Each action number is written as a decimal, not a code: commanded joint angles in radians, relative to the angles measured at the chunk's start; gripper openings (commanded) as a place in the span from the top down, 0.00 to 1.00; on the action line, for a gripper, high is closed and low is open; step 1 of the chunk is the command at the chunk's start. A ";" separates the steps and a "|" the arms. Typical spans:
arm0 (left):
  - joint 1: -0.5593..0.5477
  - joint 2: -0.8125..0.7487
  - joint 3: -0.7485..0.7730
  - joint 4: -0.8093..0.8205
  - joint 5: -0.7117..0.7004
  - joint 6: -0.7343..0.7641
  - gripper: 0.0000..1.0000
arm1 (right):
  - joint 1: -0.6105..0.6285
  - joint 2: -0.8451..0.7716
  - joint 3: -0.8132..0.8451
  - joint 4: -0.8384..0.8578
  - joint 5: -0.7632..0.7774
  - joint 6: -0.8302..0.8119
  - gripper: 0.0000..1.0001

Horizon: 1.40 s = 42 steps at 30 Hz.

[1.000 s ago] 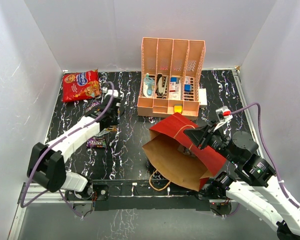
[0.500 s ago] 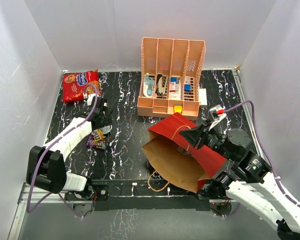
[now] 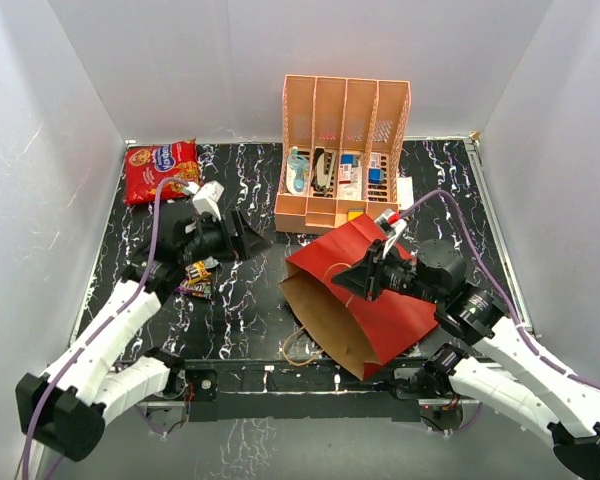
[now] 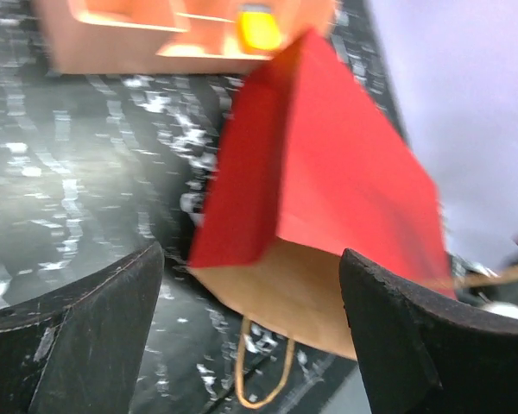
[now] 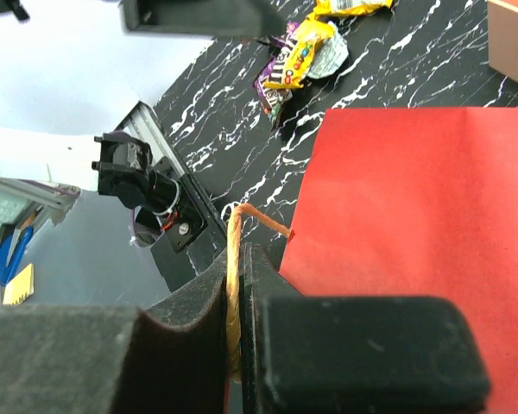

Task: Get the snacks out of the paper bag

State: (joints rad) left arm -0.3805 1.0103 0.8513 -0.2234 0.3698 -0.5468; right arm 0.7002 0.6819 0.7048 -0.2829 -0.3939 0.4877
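Shifted left since a second ago, the paper bag [image 3: 380, 315] tilts near the front edge, perhaps partly lifted, its twine handle [image 5: 234, 250] pinched in the closed right gripper [image 5: 236, 297]. Beyond, the left gripper [image 3: 260, 242] faces it, jaws wide and empty. Farther left lie small packets [image 3: 195, 276], then the red cookie bag [image 3: 162, 170].

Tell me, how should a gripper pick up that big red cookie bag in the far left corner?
Pinch the large red cookie bag by its thin near-right corner, from above. It lies flat on the black marbled table, puffed in the middle, so likely only an edge fits between jaws. The open left gripper is nearest.
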 commanded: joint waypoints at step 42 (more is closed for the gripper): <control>-0.946 0.618 0.060 0.307 -0.829 -0.861 0.58 | 0.001 -0.161 0.053 0.142 0.279 0.056 0.92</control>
State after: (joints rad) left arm -1.3224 1.5787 0.8536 0.1589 -0.4335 -1.2896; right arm 0.7002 0.5171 0.7090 -0.2306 -0.1284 0.5304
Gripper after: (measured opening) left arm 0.434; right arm 0.077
